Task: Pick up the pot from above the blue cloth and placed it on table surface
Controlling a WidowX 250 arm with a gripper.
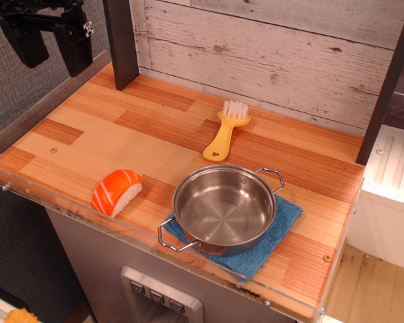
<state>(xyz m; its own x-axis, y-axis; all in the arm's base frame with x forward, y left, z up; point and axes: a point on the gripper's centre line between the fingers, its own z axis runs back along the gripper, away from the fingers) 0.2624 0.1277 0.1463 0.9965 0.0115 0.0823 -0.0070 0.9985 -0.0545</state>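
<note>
The shiny steel pot [223,207] with two wire loop handles sits upright on the blue cloth [277,232] near the front right of the wooden table surface [121,128]. The cloth shows around the pot's right and front sides. My gripper [50,44] is black, high at the top left corner, far from the pot. Its two fingers hang down with a gap between them and hold nothing.
A toy salmon sushi [116,191] lies left of the pot near the front edge. A yellow brush [226,130] lies behind the pot. A dark post [121,44] stands at the back left, another [387,87] at the right. A clear acrylic strip [148,235] lines the front.
</note>
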